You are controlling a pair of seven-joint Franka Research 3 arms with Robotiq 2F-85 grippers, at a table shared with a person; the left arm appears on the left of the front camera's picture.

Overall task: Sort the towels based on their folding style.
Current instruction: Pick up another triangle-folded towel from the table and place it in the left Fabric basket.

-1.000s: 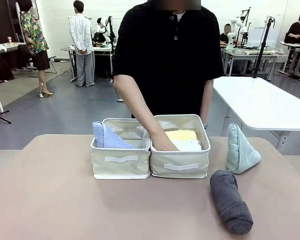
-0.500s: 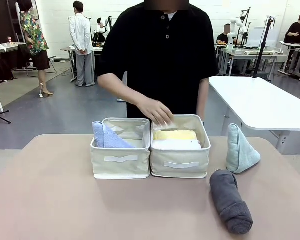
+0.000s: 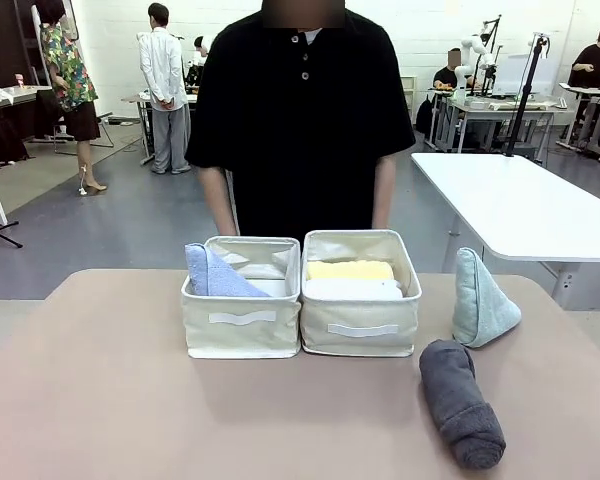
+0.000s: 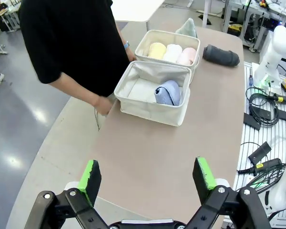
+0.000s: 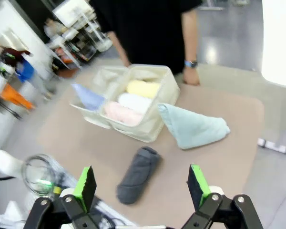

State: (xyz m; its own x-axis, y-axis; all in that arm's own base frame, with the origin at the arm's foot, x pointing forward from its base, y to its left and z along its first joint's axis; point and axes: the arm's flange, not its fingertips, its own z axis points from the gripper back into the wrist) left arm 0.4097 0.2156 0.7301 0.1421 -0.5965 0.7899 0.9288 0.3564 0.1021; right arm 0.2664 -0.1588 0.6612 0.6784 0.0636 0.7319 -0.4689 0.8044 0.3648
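Two cream bins stand side by side. The left bin (image 3: 240, 325) holds the periwinkle blue cone towel (image 3: 215, 272) (image 4: 168, 92). In the right bin (image 3: 360, 328) lie the yellow roll (image 3: 350, 269) (image 5: 143, 88), the white roll (image 3: 355, 289) (image 5: 135, 101) and the pale pink roll (image 4: 187, 56) (image 5: 120, 112). On the table right of the bins stands the pale mint cone (image 3: 480, 300) (image 5: 193, 126), with the dark grey roll (image 3: 460, 402) (image 5: 138, 174) in front of it. My left gripper (image 4: 148, 174) and right gripper (image 5: 141, 183) hang open and empty, high above the table.
A person in a black shirt stands at the far edge behind the bins, arms hanging, one hand (image 4: 104, 104) near the table edge. Cables and equipment (image 4: 264, 109) lie beside the table on my side. A white table (image 3: 520, 200) stands at back right.
The person's hand has come out of the right bin and dropped to their side; they now stand upright. The towels and bins have not moved.
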